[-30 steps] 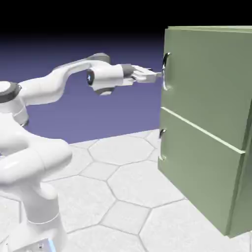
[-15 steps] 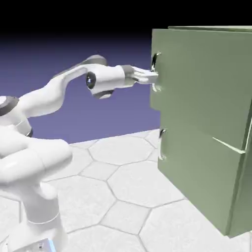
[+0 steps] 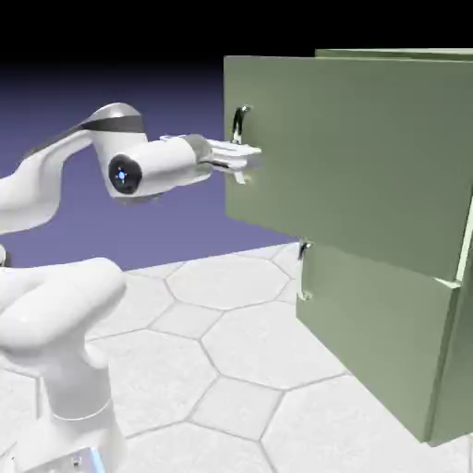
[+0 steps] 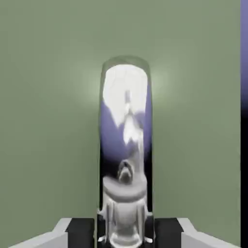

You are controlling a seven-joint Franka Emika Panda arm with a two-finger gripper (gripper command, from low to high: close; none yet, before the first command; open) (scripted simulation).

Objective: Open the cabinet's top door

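Pincer of the white arm [image 3: 242, 158] is seen clenched on the curved, mirror-bright metal handle [image 4: 125, 126] of the upper flat sage-green door [image 3: 356, 157]. In the hand view, one dark-padded fingertip is set on each side of the handle, near the bottom edge, and the bar is gripped between them. The room and the arm are reflected in the polished surface.

The door is swung partly out from the large boxy sage-green cabinet [image 3: 379, 337]. Its handle edge is placed toward the arm, well apart from the body; the far edge, at the exterior view's right, is judged to be the hinge side. The shorter lower sage-green panel [image 3: 369, 323] is closed, and its small curved metal handle [image 3: 304, 271] is untouched.

Step in hand: the pull, judged to be well under way. For the next move, the handle is to be drawn farther along the arc about the hinge, with the wrist turned to match the door. If a straight line is followed instead, slippage along the smooth bar may be expected.
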